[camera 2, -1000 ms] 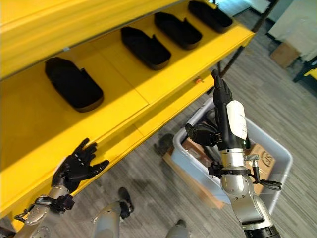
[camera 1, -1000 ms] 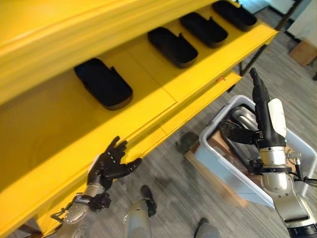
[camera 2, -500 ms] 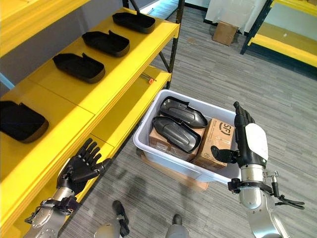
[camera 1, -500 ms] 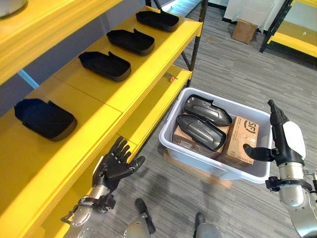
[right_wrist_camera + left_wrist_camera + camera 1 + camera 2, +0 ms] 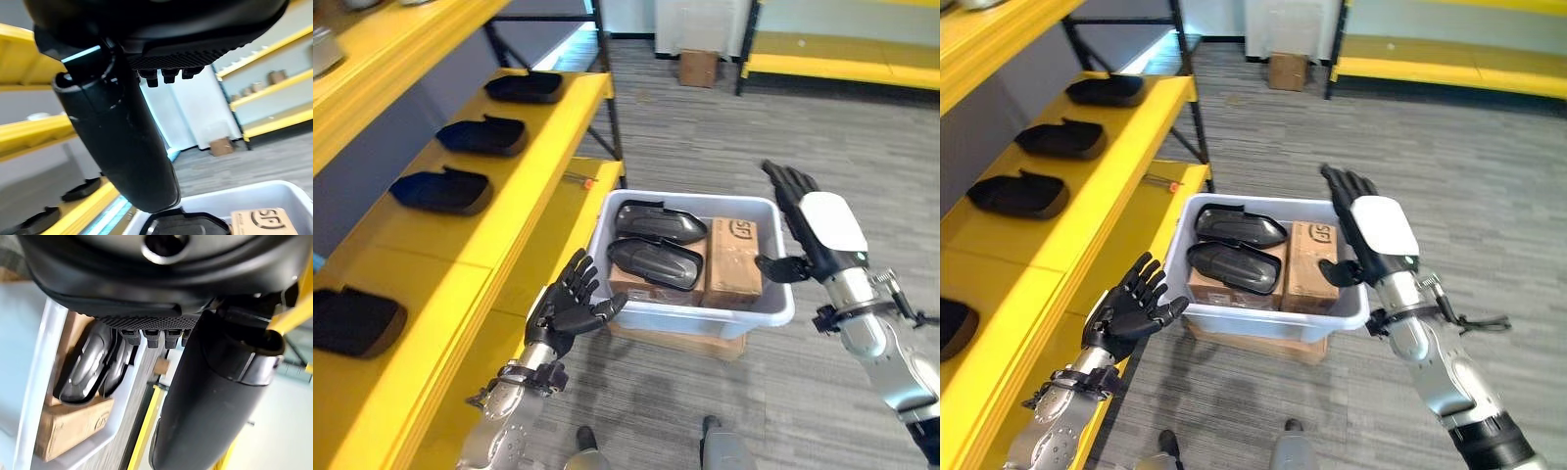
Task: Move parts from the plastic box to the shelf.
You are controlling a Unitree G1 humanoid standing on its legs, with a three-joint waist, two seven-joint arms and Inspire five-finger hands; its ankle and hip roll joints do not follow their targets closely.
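We see the plastic box (image 5: 773,304) on the floor holding two dark parts (image 5: 654,262) beside cardboard cartons (image 5: 732,257). Left robot hand (image 5: 570,305) and right robot hand (image 5: 818,230) hover beside it, fingers spread, empty.

A: What's on the grey plank floor (image 5: 705,147)?

B: A small cardboard box (image 5: 698,68) far back, next to a dark post.

A: Behind it?

B: A white panel (image 5: 1283,27) against the wall, and a low yellow rack (image 5: 847,67) stretching off to the right.

A: Anything closer?

B: A flat brown cardboard slab (image 5: 1258,344) lying on the floor.
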